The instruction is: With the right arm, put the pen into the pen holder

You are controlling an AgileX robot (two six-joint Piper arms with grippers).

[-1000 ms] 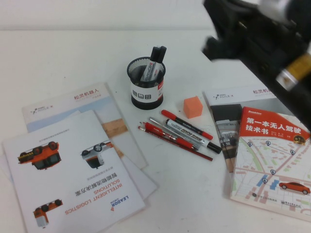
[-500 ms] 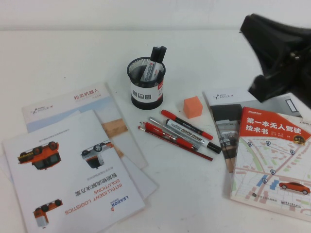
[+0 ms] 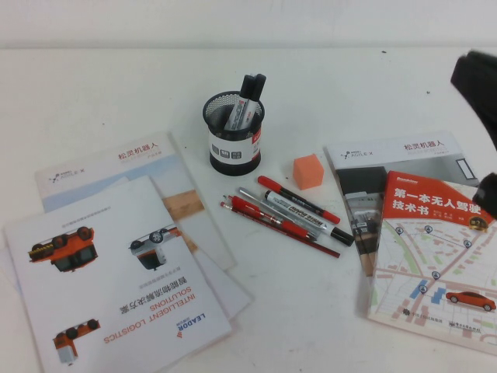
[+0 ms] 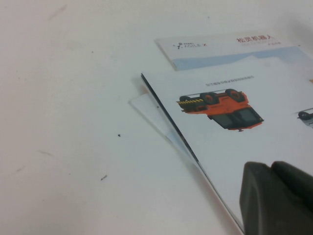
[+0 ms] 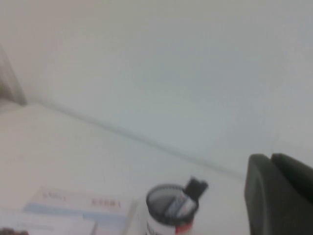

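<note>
Pens (image 3: 299, 216) lie beside an orange block (image 3: 308, 171), near the pen holder (image 3: 234, 134). The right gripper (image 5: 281, 196) and left gripper (image 4: 276, 198) look pressed closed, holding nothing.

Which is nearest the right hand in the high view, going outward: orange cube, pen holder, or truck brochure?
The right hand sits at the table's right edge.
1. orange cube, table centre
2. pen holder, just left of the cube
3. truck brochure, far left front
</note>
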